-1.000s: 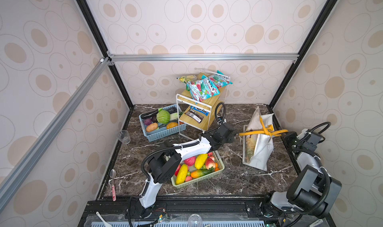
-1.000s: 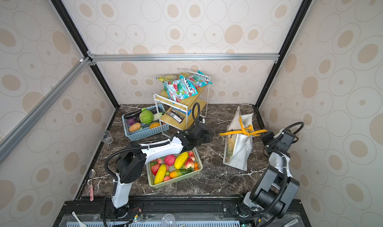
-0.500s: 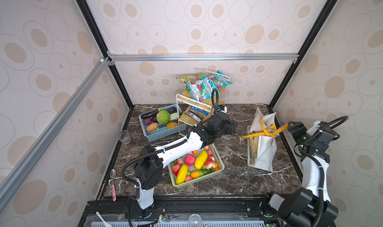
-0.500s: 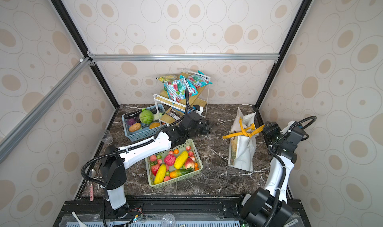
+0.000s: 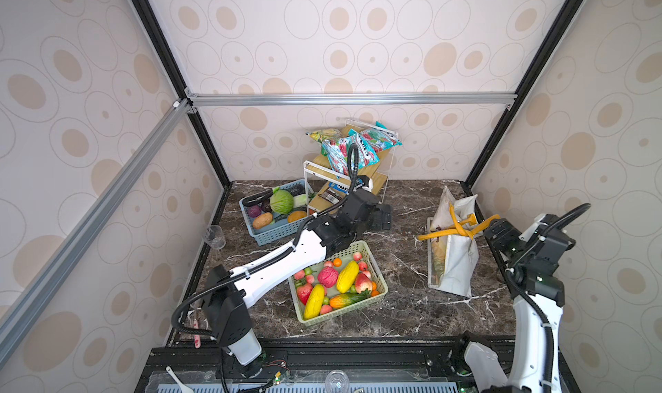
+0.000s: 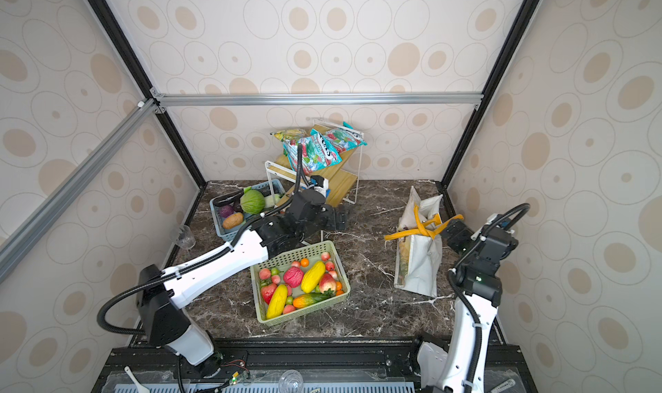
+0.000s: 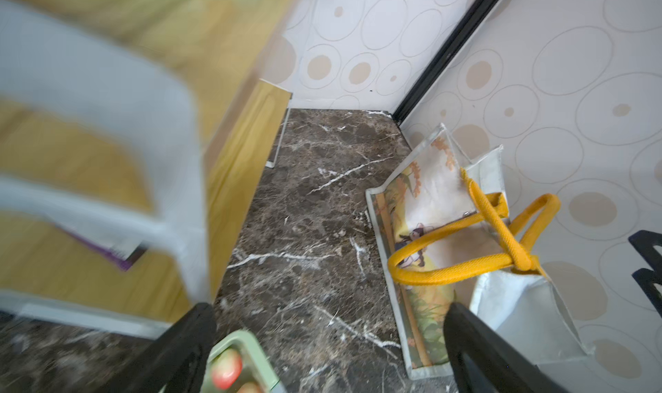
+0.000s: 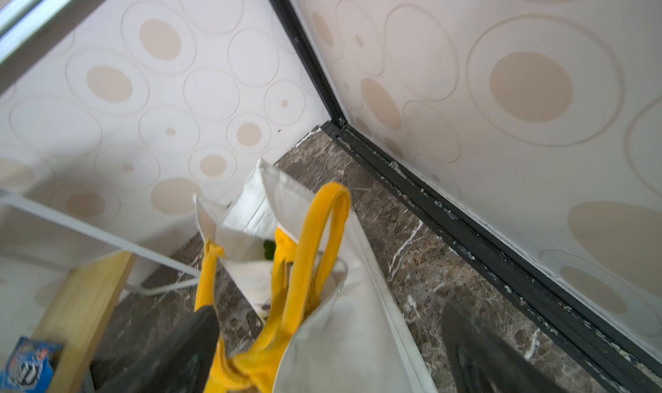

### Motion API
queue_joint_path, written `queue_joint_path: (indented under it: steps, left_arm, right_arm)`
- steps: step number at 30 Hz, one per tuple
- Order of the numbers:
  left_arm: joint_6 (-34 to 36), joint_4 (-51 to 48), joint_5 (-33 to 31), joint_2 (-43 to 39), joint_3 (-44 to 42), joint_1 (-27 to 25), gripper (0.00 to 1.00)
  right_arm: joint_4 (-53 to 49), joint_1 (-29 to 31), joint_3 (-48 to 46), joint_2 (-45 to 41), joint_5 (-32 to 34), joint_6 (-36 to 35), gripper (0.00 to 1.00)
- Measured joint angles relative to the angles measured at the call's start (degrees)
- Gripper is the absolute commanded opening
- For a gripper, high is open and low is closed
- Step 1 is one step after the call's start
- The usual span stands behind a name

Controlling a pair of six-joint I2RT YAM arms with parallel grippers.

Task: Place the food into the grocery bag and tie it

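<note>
**Item 1: grocery bag** point(image 5: 453, 262). A white soft fabric tote with a printed picture on one side. It stands on the dark marble table point(image 5: 401, 301), well apart to the right of the pale green plastic lattice basket point(image 5: 378, 267). Its mustard-yellow strap handles point(image 5: 440, 234) cross over the mouth and are drawn into a knot point(image 7: 521, 262). The knot pinches the top together, so the tying looks done or nearly so. In the right wrist view a dark green thing point(image 8: 268, 247) shows through the remaining gap; what it is cannot be told.

**Item 2: right gripper** point(image 5: 490, 230). It sits on the side of the bag away from the green basket, just beside the knot. The jaws stand wide apart and pinch nothing, with the bag's top edge and straps lying in front of them. Whether a strap brushes one finger cannot be told.

**Item 3: left gripper** point(image 5: 383, 217). It hangs just beyond the green basket's far rim, turned toward the bag and well apart from it. The jaws are wide apart and empty. With neither gripper holding it, the knot appears to stay tied unaided.

**Item 4: food.** Colourful plastic toy fruits and vegetables point(image 5: 346, 276) are heaped in the green basket. If any of them are meant for the bag, the knot now bars the way.

**Item 5: surroundings.** Beyond the green basket's far left corner is a blue plastic lattice basket point(image 5: 279, 230) of vegetables. Beyond its far rim is a white wire rack with wooden shelves point(image 5: 376, 174), which carries bright snack packets point(image 5: 358, 144).
</note>
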Motion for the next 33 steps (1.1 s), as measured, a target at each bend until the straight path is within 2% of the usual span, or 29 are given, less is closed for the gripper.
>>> queue_joint_path:
  steps: [3,6,8,12,16,19,22,27,33]
  left_arm:
    - [0.15,-0.44,-5.44,-6.45,-8.20,4.70,0.99]
    - [0.37,0.20,-10.80,-12.04,-17.51,10.64,0.99]
    - [0.76,0.94,-13.25,-14.88,-23.80,14.47,0.99]
    - [3.52,5.40,-17.75,-18.56,-35.52,20.68,0.98]
    - [13.66,21.55,-22.36,-26.58,-53.55,24.41,0.98]
    - [21.57,36.61,-22.21,-31.69,-66.53,28.70,0.99]
    - [27.41,48.89,-20.87,-30.32,-73.26,33.14,0.99]
    - [33.07,68.61,-16.22,-23.50,-80.08,37.03,0.99]
    - [35.43,84.50,-10.54,-10.97,-78.51,40.94,0.99]
  right_arm:
    - [-0.31,7.43,-5.11,-3.32,5.05,-1.51,1.00]
    - [2.36,16.76,-10.67,-3.10,12.22,-3.65,1.00]
    - [6.12,22.03,-14.19,-0.61,16.17,-5.31,1.00]
    - [19.52,26.73,-19.78,7.91,22.10,-8.31,1.00]
    - [35.71,28.59,-22.43,18.12,26.25,-11.96,1.00]
    - [48.50,28.61,-23.87,24.94,27.34,-14.34,1.00]
    - [58.12,28.68,-24.76,30.14,27.12,-17.14,1.00]
    - [72.48,28.83,-25.40,38.82,23.96,-21.03,1.00]
    - [74.23,29.49,-24.72,40.52,22.84,-22.53,1.00]
